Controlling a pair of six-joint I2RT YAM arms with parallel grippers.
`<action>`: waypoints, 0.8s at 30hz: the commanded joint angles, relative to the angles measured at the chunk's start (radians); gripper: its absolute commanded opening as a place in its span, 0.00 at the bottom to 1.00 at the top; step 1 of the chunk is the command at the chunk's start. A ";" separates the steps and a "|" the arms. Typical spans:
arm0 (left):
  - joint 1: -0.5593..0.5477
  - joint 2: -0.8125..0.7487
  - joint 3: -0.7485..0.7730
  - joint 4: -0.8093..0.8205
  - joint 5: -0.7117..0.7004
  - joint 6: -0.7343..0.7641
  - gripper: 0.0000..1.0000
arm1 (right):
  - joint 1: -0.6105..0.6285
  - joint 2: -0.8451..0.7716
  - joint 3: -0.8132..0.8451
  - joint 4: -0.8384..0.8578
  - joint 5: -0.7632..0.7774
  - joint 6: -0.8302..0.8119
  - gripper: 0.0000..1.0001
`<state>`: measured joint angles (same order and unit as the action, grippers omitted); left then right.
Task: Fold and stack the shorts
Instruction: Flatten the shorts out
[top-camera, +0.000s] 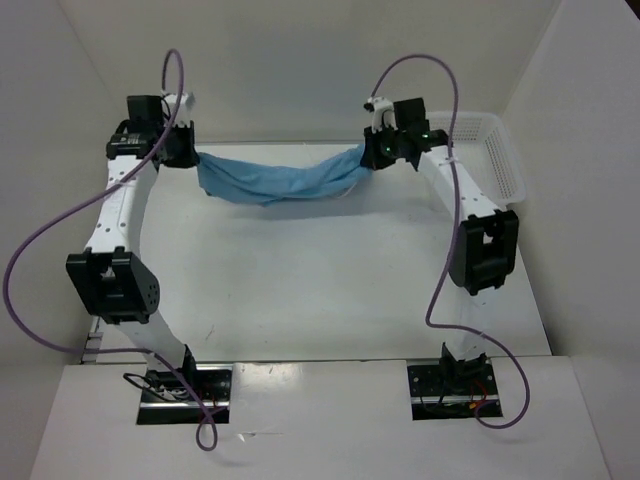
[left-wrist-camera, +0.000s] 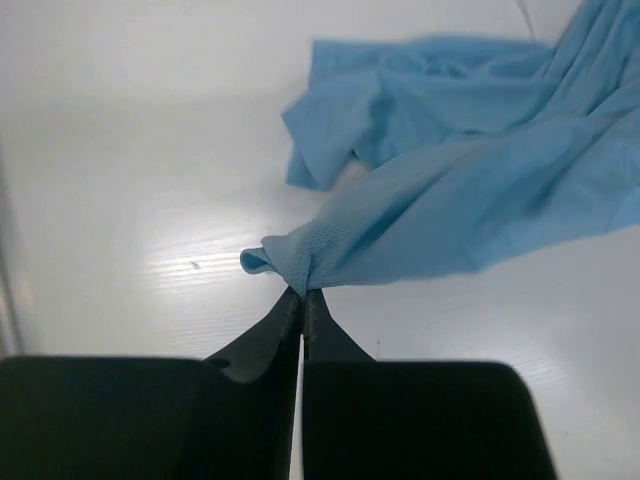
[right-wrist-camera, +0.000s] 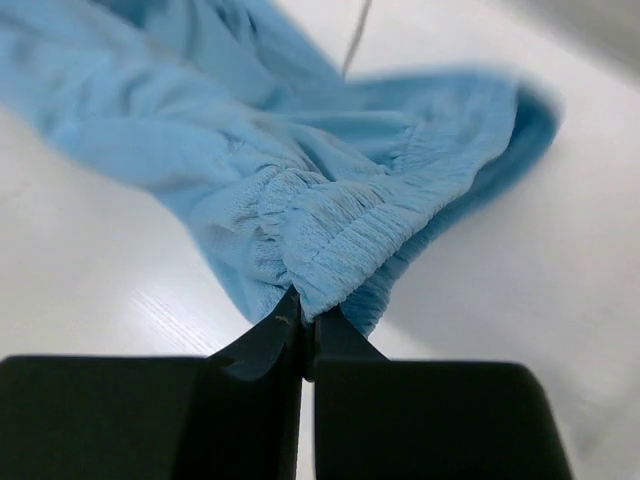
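Observation:
The light blue shorts (top-camera: 275, 178) hang stretched between my two grippers at the far side of the table, sagging in the middle. My left gripper (top-camera: 186, 152) is shut on a corner of the shorts (left-wrist-camera: 300, 262), with the rest trailing to the right above the table. My right gripper (top-camera: 377, 152) is shut on the gathered elastic waistband (right-wrist-camera: 330, 250). A thin white drawstring (right-wrist-camera: 355, 40) shows behind the fabric in the right wrist view.
A white mesh basket (top-camera: 490, 160) stands at the far right, next to the right arm. The white table (top-camera: 300, 280) is walled by white panels at the back and sides.

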<state>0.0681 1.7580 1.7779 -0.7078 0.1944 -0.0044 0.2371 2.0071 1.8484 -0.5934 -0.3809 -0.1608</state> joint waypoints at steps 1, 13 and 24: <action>0.001 -0.130 0.097 -0.071 -0.029 0.004 0.00 | -0.007 -0.209 0.101 -0.034 -0.033 -0.022 0.00; 0.001 -0.388 0.301 -0.144 -0.199 0.004 0.00 | -0.016 -0.571 0.158 -0.052 -0.075 0.024 0.00; 0.076 -0.489 0.483 -0.122 -0.366 0.004 0.00 | -0.050 -0.775 0.054 0.020 -0.305 0.202 0.00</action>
<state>0.1043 1.2819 2.1986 -0.8833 -0.0708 -0.0040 0.2047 1.2793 1.9270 -0.6395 -0.5957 -0.0467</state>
